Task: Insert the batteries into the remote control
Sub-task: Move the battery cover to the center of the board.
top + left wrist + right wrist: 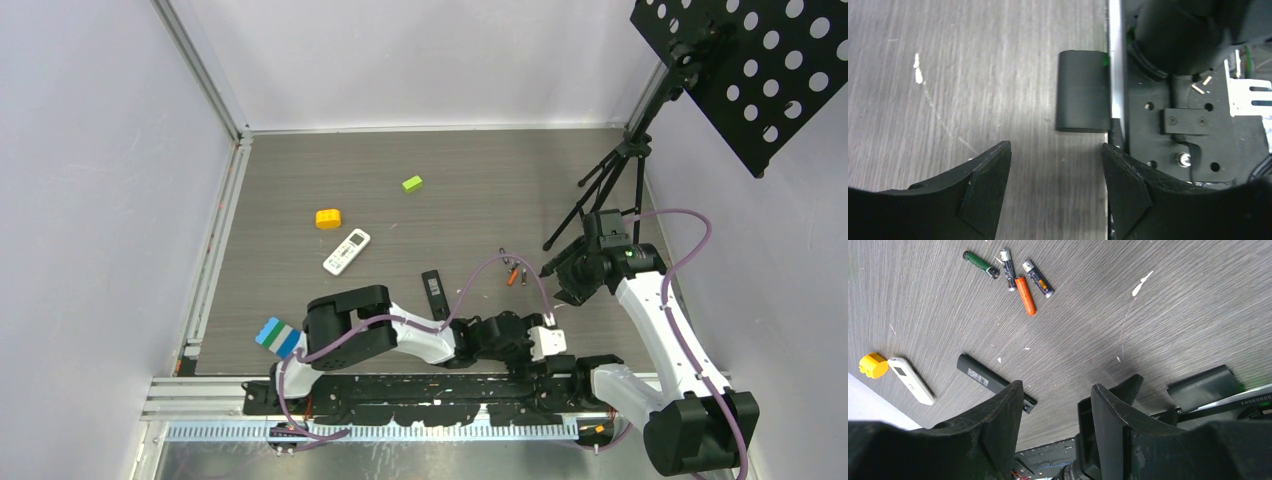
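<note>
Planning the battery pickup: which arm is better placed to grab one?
Right. The right pincer stands open facing the batteries ahead; the left pincer hangs farther back, by a black cover.

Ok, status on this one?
Left pincer open, empty. Right pincer open, empty. Batteries loose on table, near black remote. Nothing covering them.

My left arm [425,343] and right arm [650,310] are white tubes with chunky black joints. A purple cable [680,211] loops along each one. My left fingers [983,185] and right fingers [998,425] are black, thick and pointy like wedges.
</note>
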`<action>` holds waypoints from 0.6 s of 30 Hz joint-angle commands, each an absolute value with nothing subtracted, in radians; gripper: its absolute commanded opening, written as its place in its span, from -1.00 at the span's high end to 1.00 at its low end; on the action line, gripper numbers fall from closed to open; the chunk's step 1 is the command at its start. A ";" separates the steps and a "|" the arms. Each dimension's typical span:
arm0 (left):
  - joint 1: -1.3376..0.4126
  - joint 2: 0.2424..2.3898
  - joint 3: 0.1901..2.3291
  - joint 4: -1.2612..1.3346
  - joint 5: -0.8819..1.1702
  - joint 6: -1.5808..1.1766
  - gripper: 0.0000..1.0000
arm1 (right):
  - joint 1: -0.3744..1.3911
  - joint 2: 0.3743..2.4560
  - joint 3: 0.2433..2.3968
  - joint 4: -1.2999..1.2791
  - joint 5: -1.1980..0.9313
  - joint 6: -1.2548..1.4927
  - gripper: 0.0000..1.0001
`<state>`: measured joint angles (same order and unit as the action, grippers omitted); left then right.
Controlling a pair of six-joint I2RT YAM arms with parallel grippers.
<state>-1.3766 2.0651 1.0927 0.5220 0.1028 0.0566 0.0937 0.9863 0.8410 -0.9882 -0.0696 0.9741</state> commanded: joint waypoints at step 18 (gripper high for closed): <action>-1.402 2.209 1.276 0.378 0.177 0.127 -0.39 | 0.087 0.968 0.838 -0.967 -0.083 0.972 -0.15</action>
